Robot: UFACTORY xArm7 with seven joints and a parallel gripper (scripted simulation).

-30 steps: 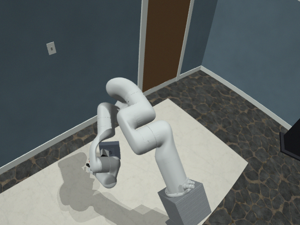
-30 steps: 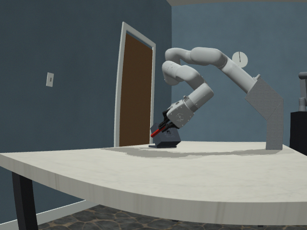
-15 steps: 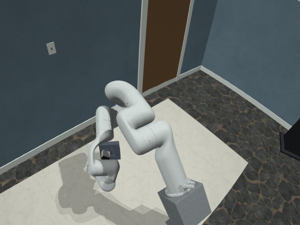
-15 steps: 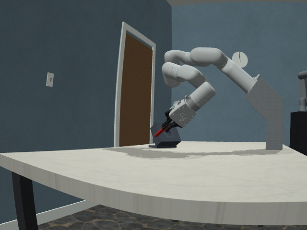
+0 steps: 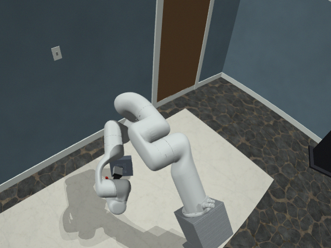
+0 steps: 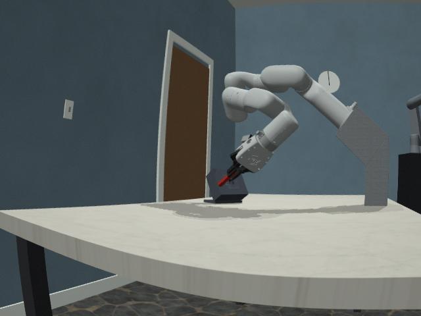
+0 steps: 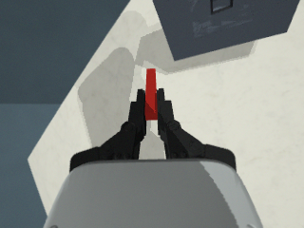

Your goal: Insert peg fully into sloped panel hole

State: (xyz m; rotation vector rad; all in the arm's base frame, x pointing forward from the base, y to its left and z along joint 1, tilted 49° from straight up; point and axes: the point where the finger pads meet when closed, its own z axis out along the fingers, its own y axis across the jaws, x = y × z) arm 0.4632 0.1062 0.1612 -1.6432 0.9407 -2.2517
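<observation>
Peg [image 7: 151, 90], red, square-section: clamped between the black fingers of the gripper [image 7: 151, 110], which is closed narrowly on its rear half; the front half juts forward beyond the fingertips. Held tilted downward, likely to match the slope of the panel face. Sloped panel [image 7: 228, 26], dark grey block, stands on the pale surface [image 6: 237, 237] toward its far edge, nearest the door. Hole [image 7: 221, 5], small and rectangular, lies ahead and to the right of the peg tip, well apart; insertion not yet begun.
</observation>
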